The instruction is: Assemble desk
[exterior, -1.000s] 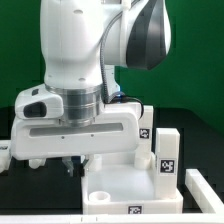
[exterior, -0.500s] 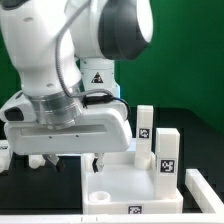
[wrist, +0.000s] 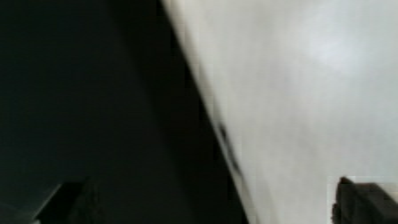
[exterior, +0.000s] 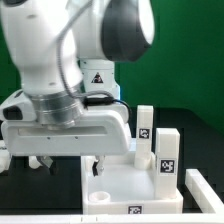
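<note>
We see the exterior view bright and evenly lit; the white arm [exterior: 60, 60] glares close to washout against the green backdrop [exterior: 190, 70]. Soft shadow gathers beneath it, over the tabletop [exterior: 105, 200]. The wrist view is wholly out of focus: a washed-out white surface [wrist: 302, 90] beside deep darkness, every edge smeared.

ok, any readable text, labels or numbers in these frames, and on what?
No words or numbers can be read in either view.
Sticker on the arm: a triangle sign, too small to read.
Back leg: black-and-white square pattern, no letters.
Front leg: same kind of pattern.
Tabletop, front wall: same kind of pattern.
Wrist view: blurred, no text.
</note>
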